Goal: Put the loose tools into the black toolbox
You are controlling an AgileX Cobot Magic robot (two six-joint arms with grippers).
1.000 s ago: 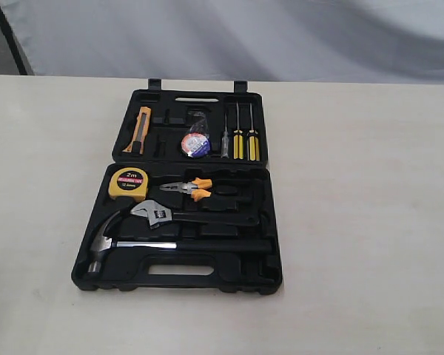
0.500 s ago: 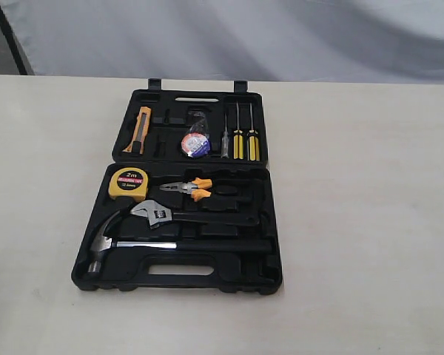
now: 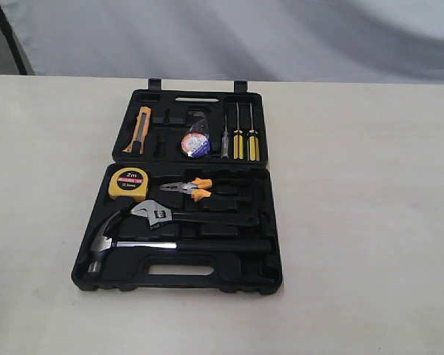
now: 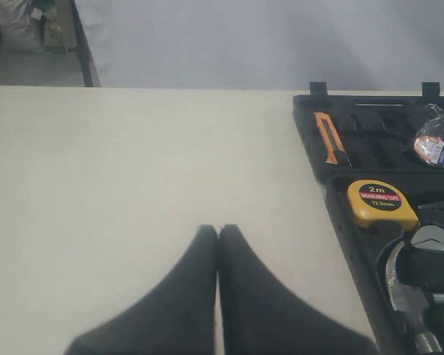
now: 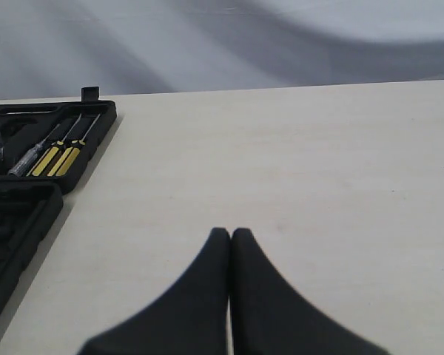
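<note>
While the hammer, wrench and tape roll lie in the black toolbox, roll at twelve o'clock, the left gripper and right gripper are pinched closed and empty over the bench; seemingly nothing remains to pick.

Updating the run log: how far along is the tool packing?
Done: hammer, wrench and tape roll all lie in toolbox recesses. In hand: nothing; left fingers and right fingers are shut, empty, over the table. Left: no loose tool visible; the case lies open.
</note>
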